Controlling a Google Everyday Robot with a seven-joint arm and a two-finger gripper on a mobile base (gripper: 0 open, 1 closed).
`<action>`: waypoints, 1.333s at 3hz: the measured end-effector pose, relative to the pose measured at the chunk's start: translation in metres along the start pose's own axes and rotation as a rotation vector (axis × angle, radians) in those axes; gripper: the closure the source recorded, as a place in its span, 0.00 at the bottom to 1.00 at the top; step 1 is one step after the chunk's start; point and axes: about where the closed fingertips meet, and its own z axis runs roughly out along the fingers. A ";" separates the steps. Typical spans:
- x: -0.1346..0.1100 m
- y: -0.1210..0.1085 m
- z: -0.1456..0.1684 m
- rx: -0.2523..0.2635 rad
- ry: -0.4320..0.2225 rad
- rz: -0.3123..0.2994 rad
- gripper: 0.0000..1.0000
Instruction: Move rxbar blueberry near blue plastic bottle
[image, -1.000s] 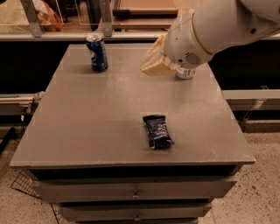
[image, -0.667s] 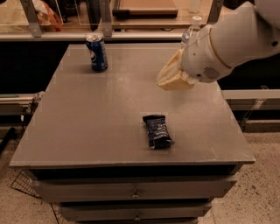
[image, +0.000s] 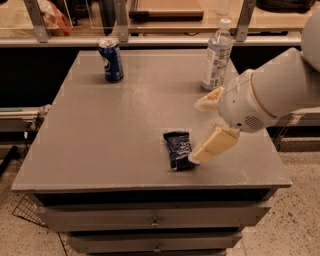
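The rxbar blueberry (image: 178, 149), a flat dark navy wrapper, lies on the grey table (image: 100, 135) near its front edge, right of centre. The blue plastic bottle (image: 217, 57), clear with a white cap and pale label, stands upright at the back right. My gripper (image: 195, 132) is just right of the bar, low over the table. Its two cream fingers (image: 214, 145) are spread open and hold nothing. The lower fingertip is at the bar's right edge; the upper finger is above and behind it. The bar and the bottle stand well apart.
A blue soda can (image: 111, 61) stands upright at the table's back left. Drawers (image: 155, 220) sit under the tabletop. A shelf with metal posts (image: 120, 20) runs behind the table. My white arm (image: 280, 95) reaches in from the right.
My gripper has come down and forward from the bottle at the back right to beside the bar. The bottle, earlier hidden by the arm, now shows. The bar has not moved.
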 end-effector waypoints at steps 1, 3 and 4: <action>0.004 0.021 0.011 -0.022 -0.019 0.032 0.00; 0.005 0.042 0.045 -0.044 -0.055 0.096 0.00; 0.009 0.037 0.058 -0.031 -0.060 0.138 0.22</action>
